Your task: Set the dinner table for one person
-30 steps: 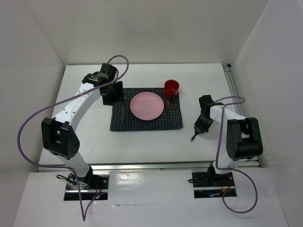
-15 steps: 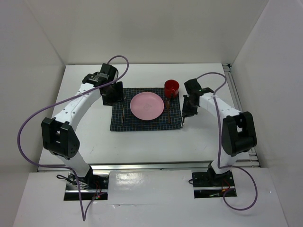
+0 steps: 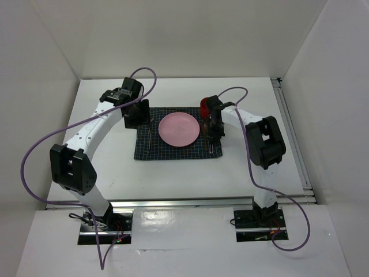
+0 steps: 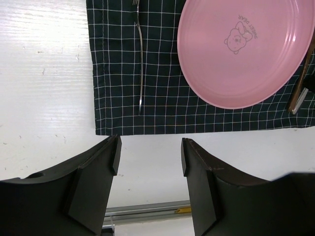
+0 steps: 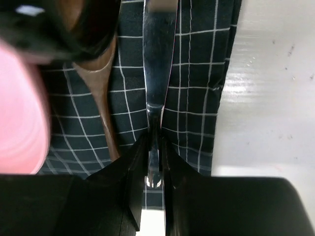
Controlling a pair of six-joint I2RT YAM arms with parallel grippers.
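Note:
On the white dinner table (image 3: 173, 173) lies a dark checked cloth (image 3: 173, 151) with a pink plate (image 3: 179, 128) at its middle. A fork (image 3: 150, 138) lies left of the plate and a wooden spoon (image 3: 204, 135) right of it. My right gripper (image 3: 213, 137) is shut on a flat metal knife (image 5: 158, 64), which points along the cloth's right strip (image 5: 197, 98) beside the wooden spoon (image 5: 101, 93). Whether the knife touches the cloth I cannot tell. My left gripper (image 4: 149, 147) hangs open and empty over the cloth's left part, by the fork (image 4: 141, 64).
A red cup (image 3: 206, 105) stands at the cloth's far right corner, close behind my right wrist. White walls enclose the table on three sides. A metal rail (image 3: 291, 133) runs along the right edge. Bare tabletop (image 5: 266, 98) lies right of the cloth.
My right arm has swung left and farther away, from the bare table right of the cloth to above the cloth's right strip, carrying the knife. The left arm has not moved.

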